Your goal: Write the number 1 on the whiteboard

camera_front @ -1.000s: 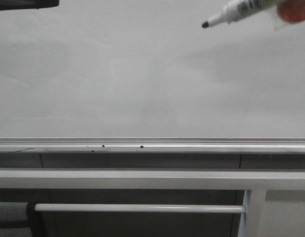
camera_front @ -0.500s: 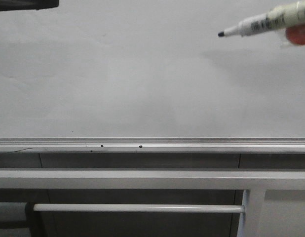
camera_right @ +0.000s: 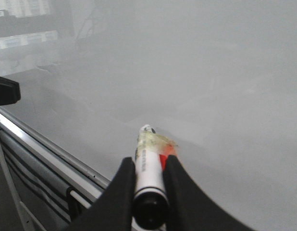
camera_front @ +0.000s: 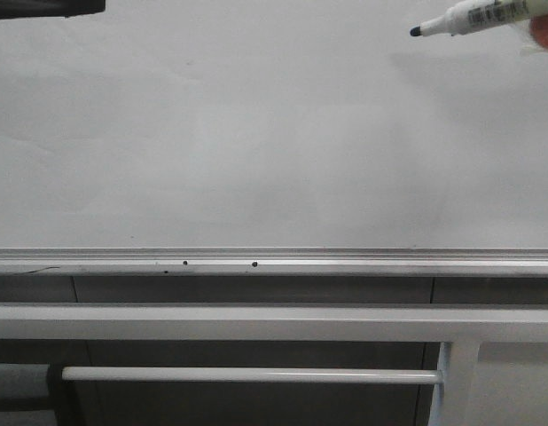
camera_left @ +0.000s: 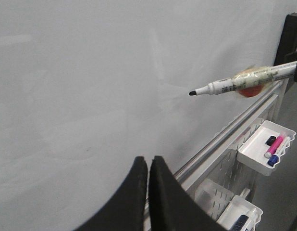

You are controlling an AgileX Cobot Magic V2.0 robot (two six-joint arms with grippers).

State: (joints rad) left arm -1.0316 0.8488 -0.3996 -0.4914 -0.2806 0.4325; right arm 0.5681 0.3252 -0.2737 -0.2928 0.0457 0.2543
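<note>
The whiteboard (camera_front: pixel 256 133) fills the front view, with its silver rail (camera_front: pixel 274 259) along the lower edge. No black stroke shows on it in any view. My right gripper (camera_right: pixel 148 161) is shut on a white marker pen (camera_right: pixel 147 166) with yellowish tape and a red patch. In the front view the pen (camera_front: pixel 473 16) is at the top right, its uncapped black tip pointing left. The left wrist view shows the pen (camera_left: pixel 225 86) with its tip close to the board; I cannot tell if it touches. My left gripper (camera_left: pixel 148 161) is shut and empty in front of the board.
Grey metal bars (camera_front: pixel 256 321) and a white rod (camera_front: pixel 247 374) run below the rail. A white tray (camera_left: pixel 264 149) holding pink, blue and black items hangs under the rail, with another bin (camera_left: pixel 237 216) below it. A dark arm part (camera_front: pixel 43 7) shows at the top left.
The pen has moved right and then up along the board in the front view. It now points more level. No mark was left. The left gripper has not moved.
</note>
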